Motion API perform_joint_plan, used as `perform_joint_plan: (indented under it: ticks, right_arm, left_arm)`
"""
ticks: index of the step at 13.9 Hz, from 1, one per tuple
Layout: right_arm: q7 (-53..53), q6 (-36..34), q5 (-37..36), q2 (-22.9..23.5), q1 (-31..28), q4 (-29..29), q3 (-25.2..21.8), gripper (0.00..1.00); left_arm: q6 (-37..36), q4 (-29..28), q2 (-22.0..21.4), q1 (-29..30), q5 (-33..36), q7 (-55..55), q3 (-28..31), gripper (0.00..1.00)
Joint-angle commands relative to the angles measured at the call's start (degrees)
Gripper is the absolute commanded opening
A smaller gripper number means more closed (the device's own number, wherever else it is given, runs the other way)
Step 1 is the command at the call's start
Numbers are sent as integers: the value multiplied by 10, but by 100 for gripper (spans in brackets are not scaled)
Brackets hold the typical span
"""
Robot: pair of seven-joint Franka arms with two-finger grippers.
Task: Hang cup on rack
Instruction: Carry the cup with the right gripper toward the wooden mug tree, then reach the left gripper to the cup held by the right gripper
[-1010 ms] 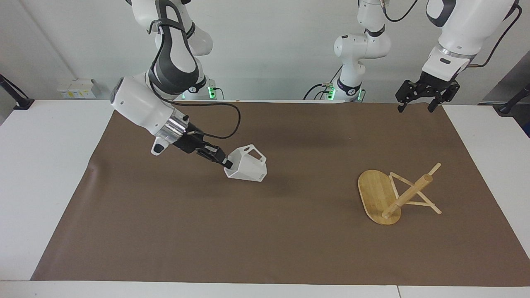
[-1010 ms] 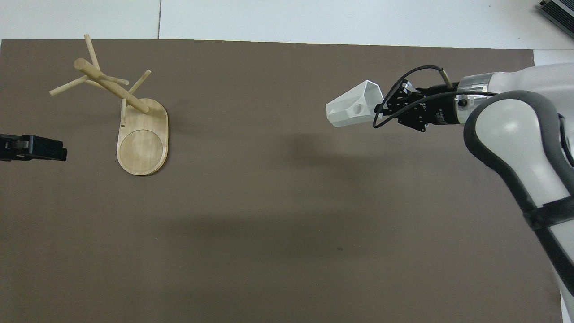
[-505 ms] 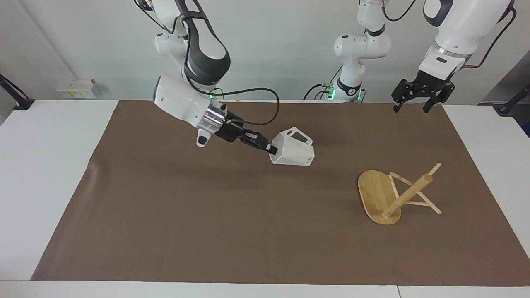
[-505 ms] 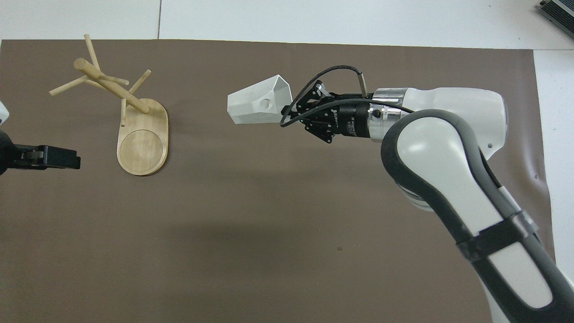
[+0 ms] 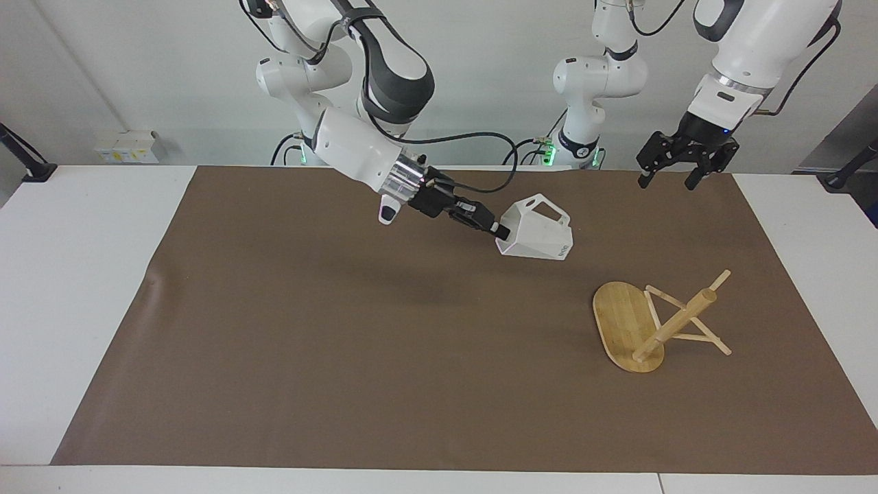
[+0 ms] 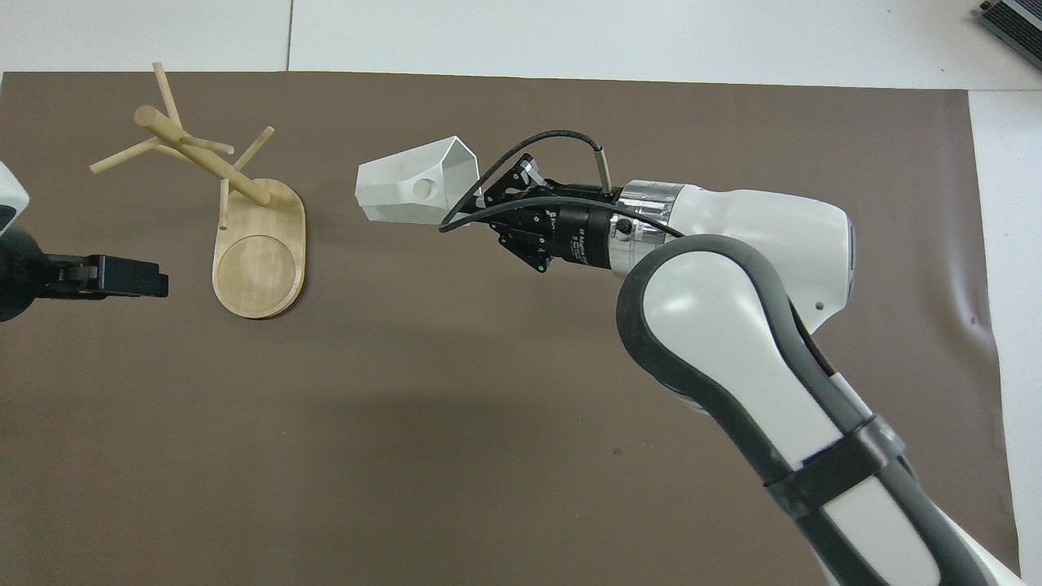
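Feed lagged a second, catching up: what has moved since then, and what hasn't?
The right gripper, still shut on the white cup, carried it in the air toward the left arm's end, closer to the bamboo mug rack. The open left gripper shifted slightly. The rack stayed put.

White table (image 5: 82,288), most of it under a brown mat (image 5: 384,357) with a slight wrinkle at one edge (image 5: 154,281). Seams run across the bare tabletop (image 6: 290,37). Plain white wall (image 5: 480,75) rises past the table, a darker grey panel at one end (image 5: 847,130). A small white box with yellow labels (image 5: 127,146) sits against the wall at table height. Black clamp arms stick up at both table ends (image 5: 24,161) (image 5: 850,168). Green indicator lights glow low by the wall (image 5: 595,156). A grey device corner shows at the overhead view's top edge (image 6: 1013,20). Light is even, shadows on the mat soft.
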Motion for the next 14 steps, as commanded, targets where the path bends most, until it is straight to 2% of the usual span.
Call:
perform_joint_plan:
  ticks: [1,4,10,14]
  right_arm:
    - [20,15,24,-3,19,-2,1,0]
    - [34,16,63,-6,28,-5,1,0]
    - [38,15,71,-10,28,-14,1,0]
    - [38,16,72,-9,24,-13,0,0]
  left_arm:
    - [41,-40,-16,-27,-12,7,3,100]
    - [70,-47,-17,-38,-39,131,4,100]
    - [67,-45,-17,-29,-47,500,10,100]
    - [88,-48,-17,-30,-61,651,10,100]
